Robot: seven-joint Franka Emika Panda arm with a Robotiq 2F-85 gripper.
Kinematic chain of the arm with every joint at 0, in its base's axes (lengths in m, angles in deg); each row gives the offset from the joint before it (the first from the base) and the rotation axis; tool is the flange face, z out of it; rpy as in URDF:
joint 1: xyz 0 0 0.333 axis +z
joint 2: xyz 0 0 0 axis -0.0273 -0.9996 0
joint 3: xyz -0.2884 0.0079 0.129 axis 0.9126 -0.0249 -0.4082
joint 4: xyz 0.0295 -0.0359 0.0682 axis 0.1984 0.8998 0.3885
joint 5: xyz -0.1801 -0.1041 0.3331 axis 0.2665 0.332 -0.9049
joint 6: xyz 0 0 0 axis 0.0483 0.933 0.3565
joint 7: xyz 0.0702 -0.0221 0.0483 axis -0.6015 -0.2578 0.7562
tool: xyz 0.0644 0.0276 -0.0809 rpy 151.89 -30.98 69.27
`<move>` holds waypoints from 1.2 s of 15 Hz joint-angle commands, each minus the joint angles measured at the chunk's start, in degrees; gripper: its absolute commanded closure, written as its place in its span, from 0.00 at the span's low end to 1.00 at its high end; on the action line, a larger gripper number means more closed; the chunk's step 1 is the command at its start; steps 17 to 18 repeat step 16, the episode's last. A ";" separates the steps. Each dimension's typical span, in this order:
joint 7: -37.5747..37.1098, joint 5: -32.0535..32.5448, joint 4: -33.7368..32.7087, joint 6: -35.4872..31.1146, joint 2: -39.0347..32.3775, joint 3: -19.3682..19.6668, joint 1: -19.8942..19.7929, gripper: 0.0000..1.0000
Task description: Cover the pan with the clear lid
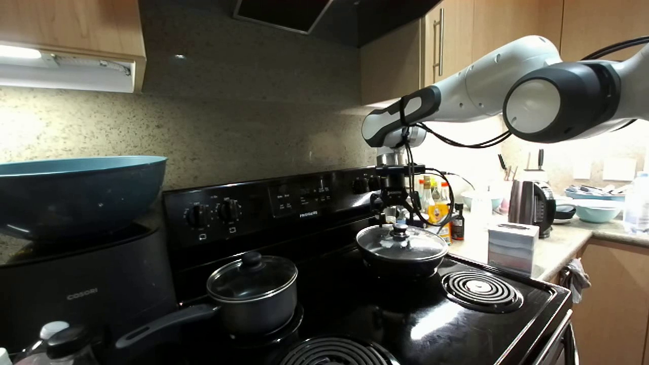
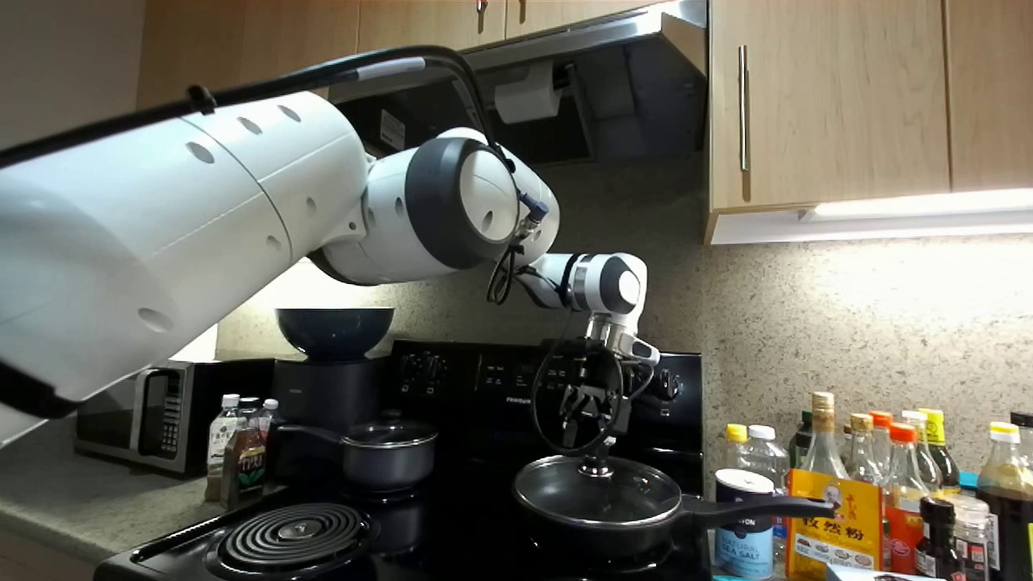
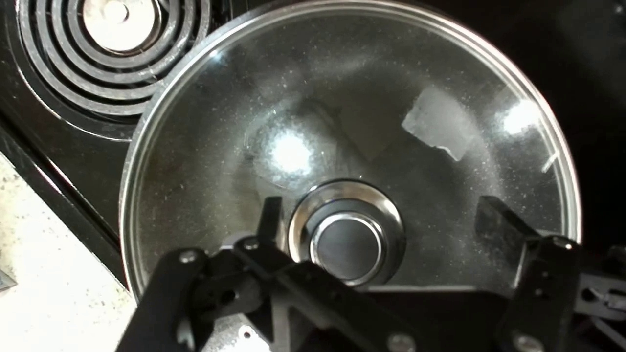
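1. Robotiq gripper (image 3: 379,215): jaws spread wide, pointing down over the clear glass lid (image 3: 352,146). Wrist view has its fingers (image 3: 494,220) either side of the black knob (image 3: 347,239).
2. Knob sits close to one finger, well apart from the other. Can't tell if the near finger touches it, or how high the tips are above the glass.
3. Lid's on: metal rim meets the rim of the black frying pan (image 2: 597,542) all round, as far as both exterior views show. Knob up.
4. Pan is at the back right corner of the stovetop (image 1: 329,284) (right as you face the control panel (image 1: 304,197)). Pan handle (image 2: 759,509) reaches past the right edge, in front of the salt canister (image 2: 742,549) in an exterior view.
5. Front right corner: coil burner (image 1: 480,288), just beside the pan in the wrist view. Front left corner: second coil burner (image 2: 294,528).
6. Back left corner: grey saucepan (image 1: 259,312), own smaller glass lid (image 1: 236,286) on, long handle (image 1: 165,325) pointing left.
7. Counter (image 3: 44,254) off the right edge: yellow packet (image 2: 839,539) and a crowd of bottles (image 2: 902,476) behind the pan handle; electric kettle (image 1: 522,203) farther along.
8. Off the left edge: black COSORI appliance (image 1: 96,274) with a dark blue bowl (image 1: 81,203) on top; microwave (image 2: 153,415) farther left in an exterior view.
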 commanded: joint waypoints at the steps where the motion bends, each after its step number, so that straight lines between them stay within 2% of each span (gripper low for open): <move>1: -0.33 1.13 1.51 -0.19 2.89 0.41 1.14 0.00; 10: -1.55 2.90 6.41 -3.76 12.72 1.20 4.32 0.00; 11: -0.11 1.63 0.82 -1.19 8.17 0.56 3.13 0.00; 18: -0.12 1.65 0.81 -1.25 8.08 0.57 3.16 0.00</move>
